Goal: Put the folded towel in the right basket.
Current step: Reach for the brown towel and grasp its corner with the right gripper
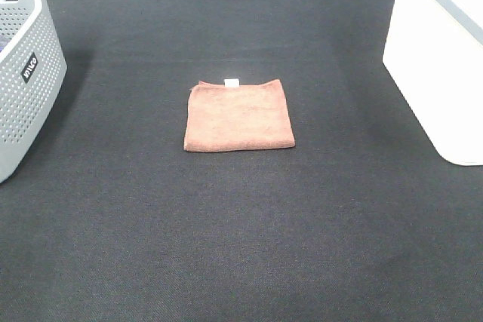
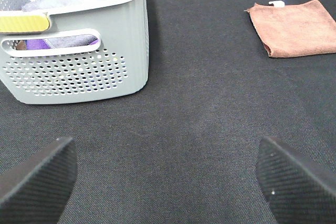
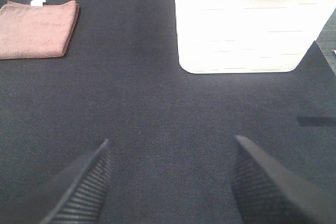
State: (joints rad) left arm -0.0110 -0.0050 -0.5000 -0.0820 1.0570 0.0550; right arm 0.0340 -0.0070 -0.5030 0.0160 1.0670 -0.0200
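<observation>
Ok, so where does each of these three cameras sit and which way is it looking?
Exterior high: mounted high, looking down on the table, with the towel between grey basket and white basket; no robot parts show.
Left wrist: on the left arm, low, facing the grey basket and towel; open left gripper shows.
Right wrist: on the right arm, low, facing the white basket and towel; open right gripper shows.
Shared: all three see the towel.

Overhead, 2 baskets are cropped: the gray perforated basket (image 1: 23, 88) at left, the white basket (image 1: 434, 73) at right.
</observation>
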